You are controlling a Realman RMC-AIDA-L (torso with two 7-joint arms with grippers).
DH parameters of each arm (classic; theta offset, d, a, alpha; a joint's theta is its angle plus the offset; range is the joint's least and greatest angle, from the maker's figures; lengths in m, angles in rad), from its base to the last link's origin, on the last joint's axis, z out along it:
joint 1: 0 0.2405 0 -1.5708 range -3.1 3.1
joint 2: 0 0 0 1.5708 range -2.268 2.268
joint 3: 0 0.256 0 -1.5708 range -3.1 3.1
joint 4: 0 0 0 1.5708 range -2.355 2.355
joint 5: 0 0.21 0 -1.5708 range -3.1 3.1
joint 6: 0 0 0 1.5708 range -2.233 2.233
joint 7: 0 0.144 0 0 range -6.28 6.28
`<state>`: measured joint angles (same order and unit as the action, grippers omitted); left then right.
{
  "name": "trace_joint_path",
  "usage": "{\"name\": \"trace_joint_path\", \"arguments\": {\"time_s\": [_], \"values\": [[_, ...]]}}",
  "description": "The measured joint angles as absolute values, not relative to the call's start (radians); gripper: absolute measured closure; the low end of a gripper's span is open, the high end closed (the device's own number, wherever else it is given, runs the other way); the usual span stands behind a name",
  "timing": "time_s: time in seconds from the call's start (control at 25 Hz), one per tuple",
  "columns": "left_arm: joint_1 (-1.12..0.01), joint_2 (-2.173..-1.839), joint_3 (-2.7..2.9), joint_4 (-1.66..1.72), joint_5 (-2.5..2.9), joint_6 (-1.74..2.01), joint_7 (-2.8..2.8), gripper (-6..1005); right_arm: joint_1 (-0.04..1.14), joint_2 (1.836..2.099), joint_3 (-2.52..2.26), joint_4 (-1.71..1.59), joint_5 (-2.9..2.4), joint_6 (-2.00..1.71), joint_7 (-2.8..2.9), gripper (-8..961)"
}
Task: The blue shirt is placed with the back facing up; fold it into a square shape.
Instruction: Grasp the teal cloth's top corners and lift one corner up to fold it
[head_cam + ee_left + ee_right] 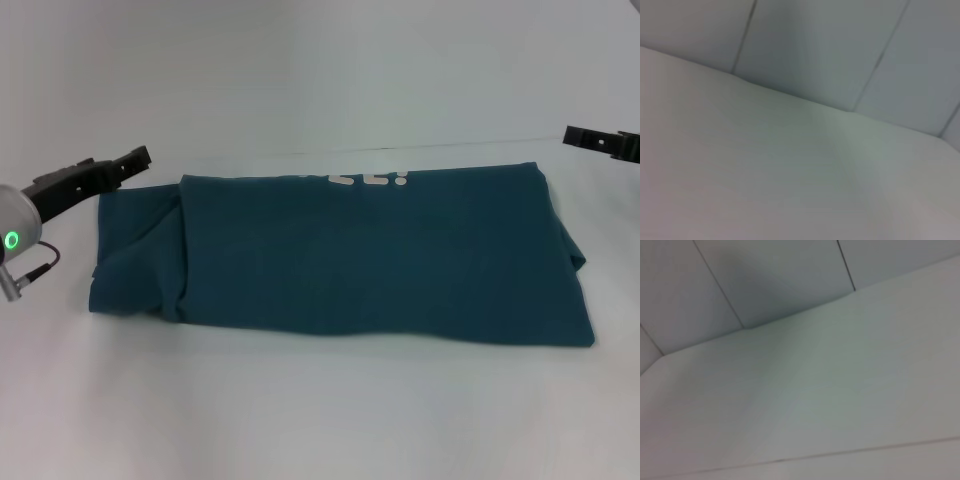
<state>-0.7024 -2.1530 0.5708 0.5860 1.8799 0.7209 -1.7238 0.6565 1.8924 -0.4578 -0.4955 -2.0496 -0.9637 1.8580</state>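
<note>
Blue shirt (360,260): laid mid-table, partly folded; judged soft, limp, light, best pinched at edge corners. Left gripper (125,162), right gripper (605,142): flanking, apart from cloth; finger state cannot be told.

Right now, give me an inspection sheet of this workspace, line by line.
Surface: white table, bare around the garment.
Job's things: blue shirt lies flat, folded to a wide rectangle, not yet square; white lettering shows at its far edge; a loose fold bunches on its left end.
Clutter: nothing seen.
Grippers: left gripper hovers by the shirt's far left corner; right gripper at the far right, off the shirt. Neither holds fabric.
Cables: black cable on the left arm.
Surroundings: pale panelled wall behind the table.
</note>
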Motion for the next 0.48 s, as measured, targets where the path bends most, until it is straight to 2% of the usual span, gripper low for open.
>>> {"name": "trace_joint_path", "arguments": {"time_s": [0.2, 0.32, 0.48], "values": [[-0.678, -2.151, 0.578, 0.589, 1.883, 0.757, -1.734, 126, 0.614, 1.870, -0.511, -0.537, -2.051, -1.062, 1.989, 121], [-0.658, -2.151, 0.588, 0.594, 1.887, 0.774, -1.733, 124, 0.595, 1.856, -0.518, -0.557, -2.063, -1.127, 2.046, 49], [-0.615, -2.154, 0.592, 0.635, 1.888, 0.833, -1.725, 122, 0.567, 1.849, -0.517, -0.591, -2.084, -1.201, 2.099, 51]]}}
